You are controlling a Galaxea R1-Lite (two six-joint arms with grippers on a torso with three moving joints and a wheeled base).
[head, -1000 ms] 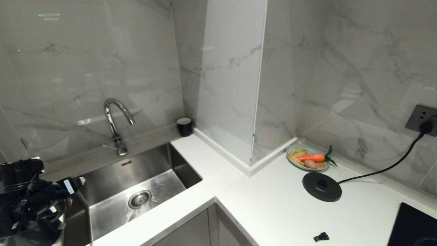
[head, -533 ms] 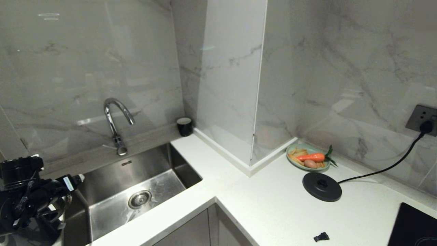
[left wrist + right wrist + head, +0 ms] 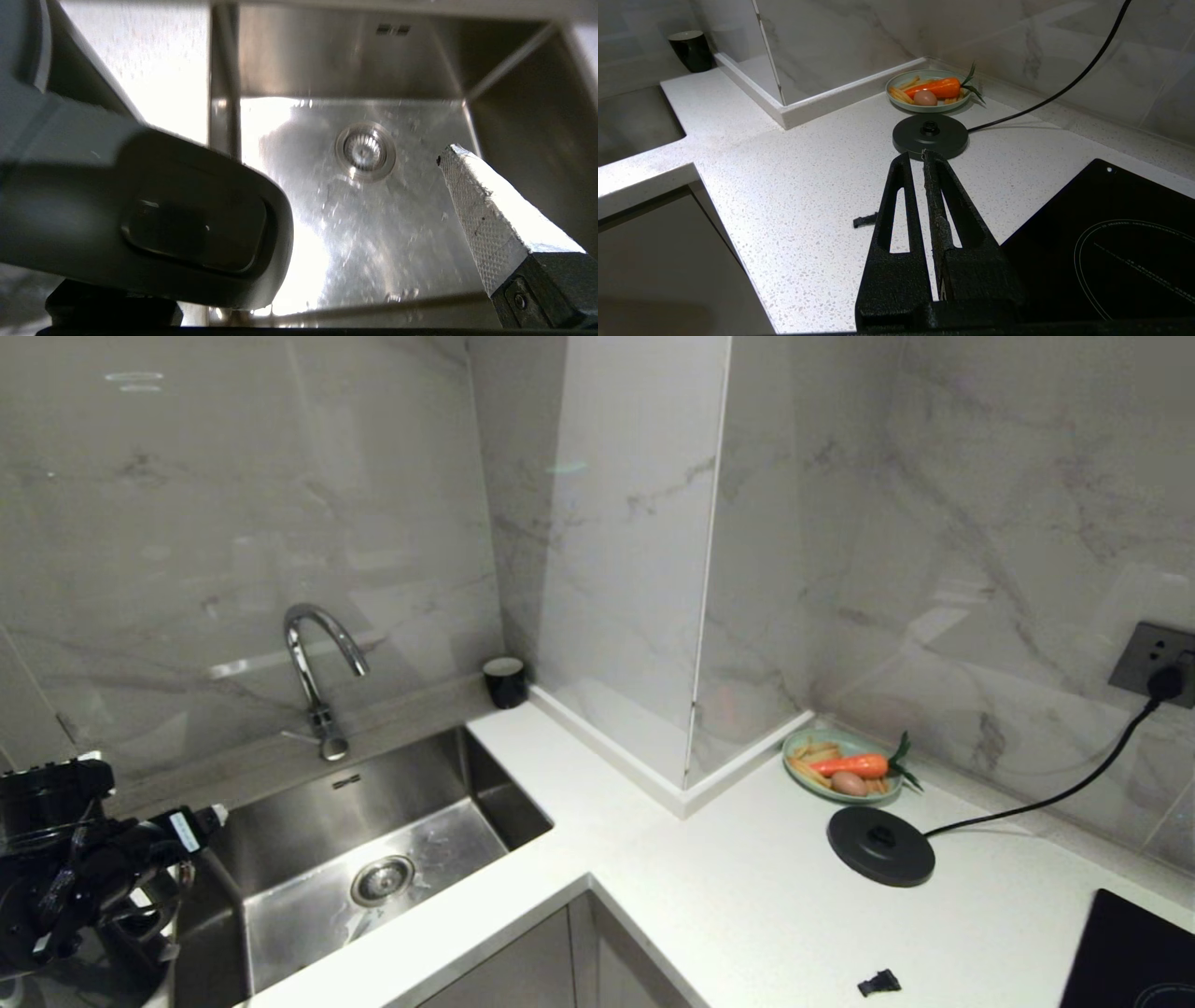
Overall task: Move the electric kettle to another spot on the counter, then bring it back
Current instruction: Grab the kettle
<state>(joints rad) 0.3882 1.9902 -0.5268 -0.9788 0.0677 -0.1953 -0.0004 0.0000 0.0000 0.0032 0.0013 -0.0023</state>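
Evidently, item: electric kettle (image 3: pixel 187 224), eight o'clock, glossy, rigid, probably heavy.
Hold: its handle.
Left tool (image 3: pixel 299 186): wide, empty, beside handle.

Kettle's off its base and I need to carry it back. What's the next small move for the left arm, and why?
Probably close the left gripper on the loop handle of the glossy black electric kettle: jaws stand open, the handle fills the wrist view beside one textured finger, and the round black power base sits bare.
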